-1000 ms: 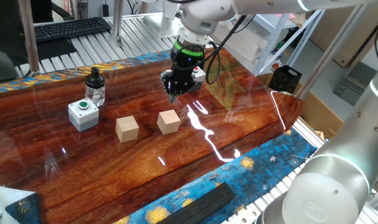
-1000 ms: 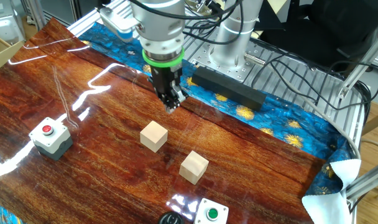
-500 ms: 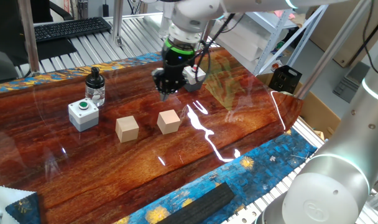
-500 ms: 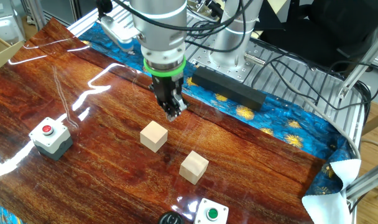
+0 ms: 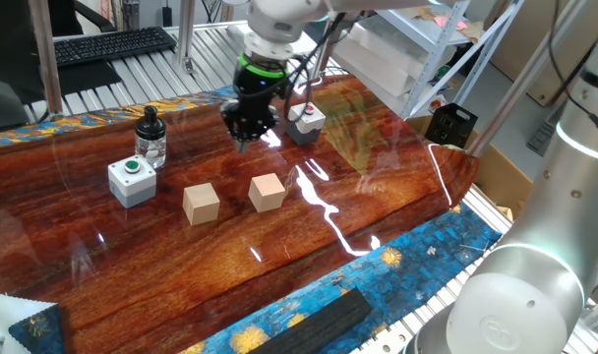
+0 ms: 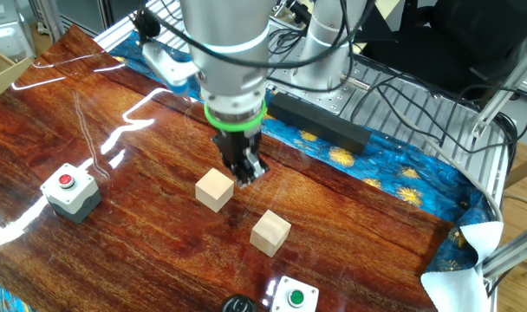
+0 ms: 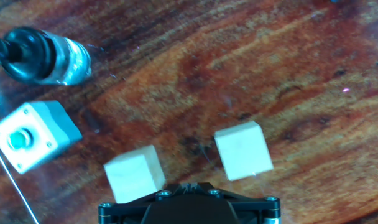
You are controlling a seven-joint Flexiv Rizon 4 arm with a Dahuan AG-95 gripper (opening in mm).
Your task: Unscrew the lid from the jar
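Observation:
The jar is small clear glass and stands upright at the table's left, with the black knobbed lid on top. In the hand view the jar and lid are at the upper left. In the other fixed view only the lid's top shows at the bottom edge. My gripper hangs above the table, right of the jar and well apart from it, fingers together and empty. It hovers just behind a wooden cube in the other fixed view.
A grey box with a green button sits just in front of the jar. Two wooden cubes lie in front of the gripper. A grey box with a red button stands right of the gripper.
My gripper has moved left across the table toward the jar's side. The jar, cubes and boxes have not moved.

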